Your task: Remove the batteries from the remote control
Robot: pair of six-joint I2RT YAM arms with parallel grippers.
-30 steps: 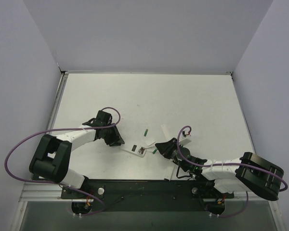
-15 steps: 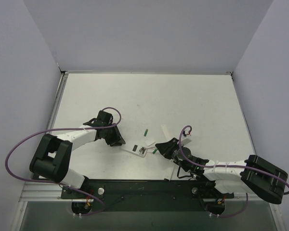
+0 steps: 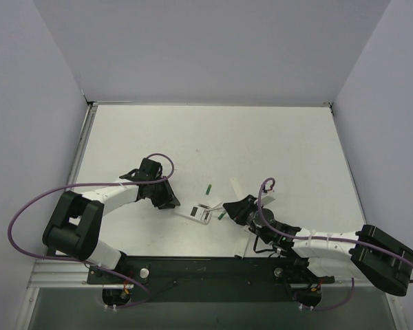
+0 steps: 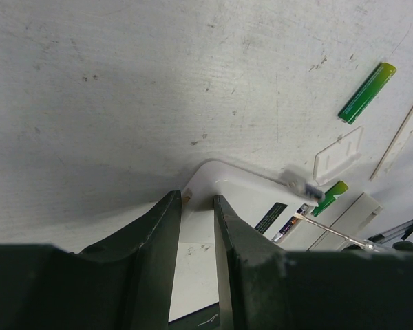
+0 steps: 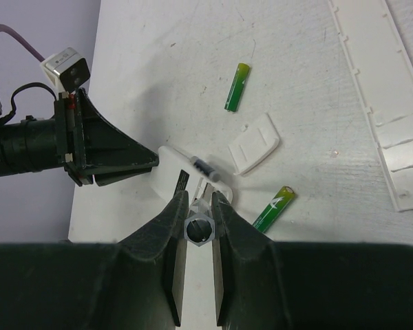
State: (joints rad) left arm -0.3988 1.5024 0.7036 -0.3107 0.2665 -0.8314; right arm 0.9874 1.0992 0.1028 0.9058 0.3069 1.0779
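Observation:
The small white remote (image 3: 198,213) lies between my two grippers with its battery bay open. My left gripper (image 4: 198,199) is shut on the remote's rounded end (image 4: 224,182). My right gripper (image 5: 199,198) is shut on a clear hexagonal tool (image 5: 198,228) whose tip points into the bay. A dark battery (image 4: 288,227) sits in the bay. A small dark cylinder (image 5: 206,166) lies blurred on the remote's far edge. One green battery (image 5: 236,86) lies loose beyond the remote. A second green battery (image 5: 274,208) lies beside it on the right.
A small white cover piece (image 5: 255,144) lies just past the remote. A long white cover strip (image 5: 378,89) lies to the right on the table. Both arms' purple cables loop above the table. Grey walls close in the table's left, far and right sides.
The right arm's rear links have swung out to the right while its gripper stays at the remote. The remote has turned slightly. The left arm has hardly moved.

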